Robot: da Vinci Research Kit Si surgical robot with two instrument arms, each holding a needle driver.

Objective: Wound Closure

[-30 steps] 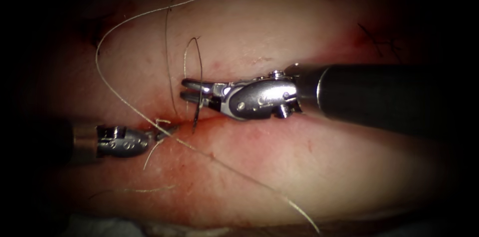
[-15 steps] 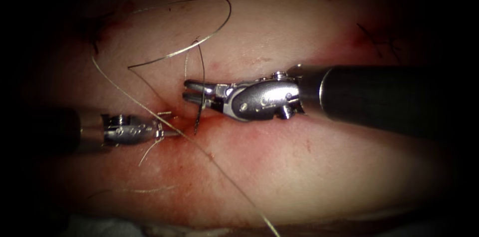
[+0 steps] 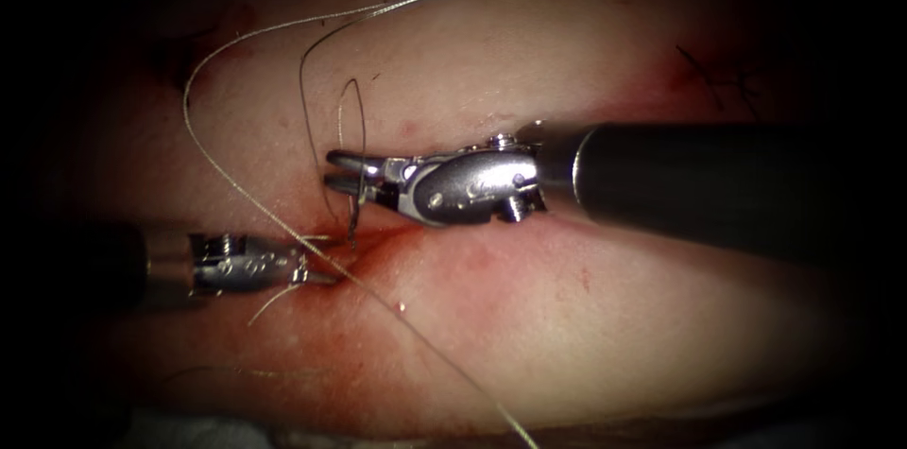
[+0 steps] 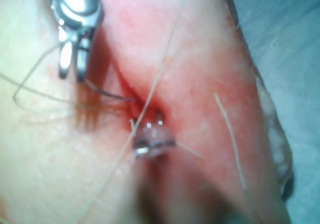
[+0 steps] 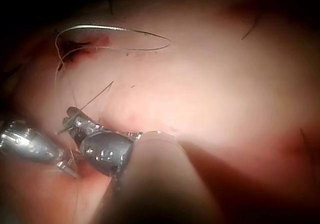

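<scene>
While the right hand's jaws are parted with a loop of thread around them, the loop stands almost upright above the cut (image 3: 378,239), running down towards it. At the cut's left end, the left hand (image 3: 316,269) is closed on the thread (image 3: 236,180). From there, thread loops up over the tissue and another strand runs down to the right.
</scene>
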